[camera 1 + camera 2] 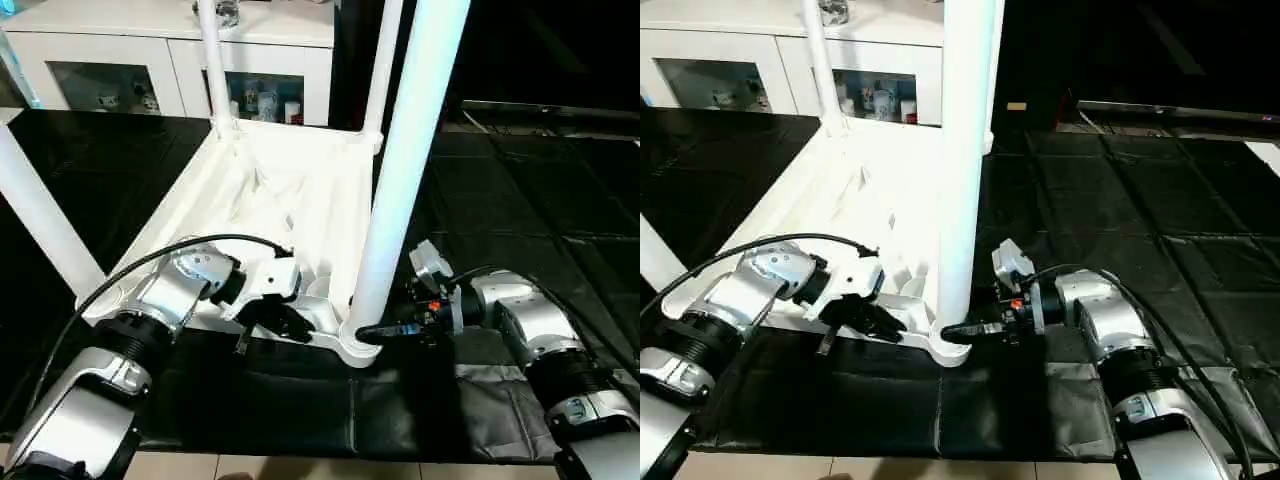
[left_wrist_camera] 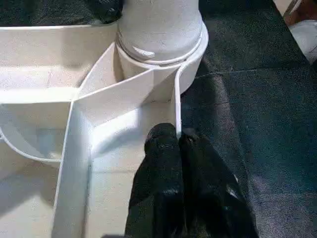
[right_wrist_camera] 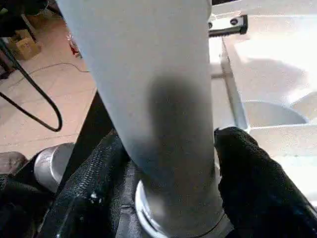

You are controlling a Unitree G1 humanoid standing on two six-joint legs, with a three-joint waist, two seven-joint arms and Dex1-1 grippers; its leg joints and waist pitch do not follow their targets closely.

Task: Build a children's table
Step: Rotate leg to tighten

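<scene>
The children's table top (image 1: pixel 290 190) lies upside down on a black mat, ribbed underside up. White legs stand upright in its corner sockets: two at the far corners (image 1: pixel 212 60) (image 1: pixel 385 60), one at the near left (image 1: pixel 40 215), and a thick one nearest me (image 1: pixel 405 150). My left gripper (image 1: pixel 290 325) is shut on the thin rim wall (image 2: pixel 177 114) beside the near right socket (image 2: pixel 163 54). My right gripper (image 1: pixel 372 332) clasps the base of that nearest leg (image 3: pixel 158 99), with one black finger (image 3: pixel 99 188) on each side of it (image 3: pixel 252 178).
A white cabinet (image 1: pixel 120 60) with glass doors stands behind the table top. The black mat (image 1: pixel 530 200) spreads wide to the right. Its front edge meets pale floor (image 1: pixel 300 468) close to me. A black cable (image 1: pixel 120 280) loops over my left forearm.
</scene>
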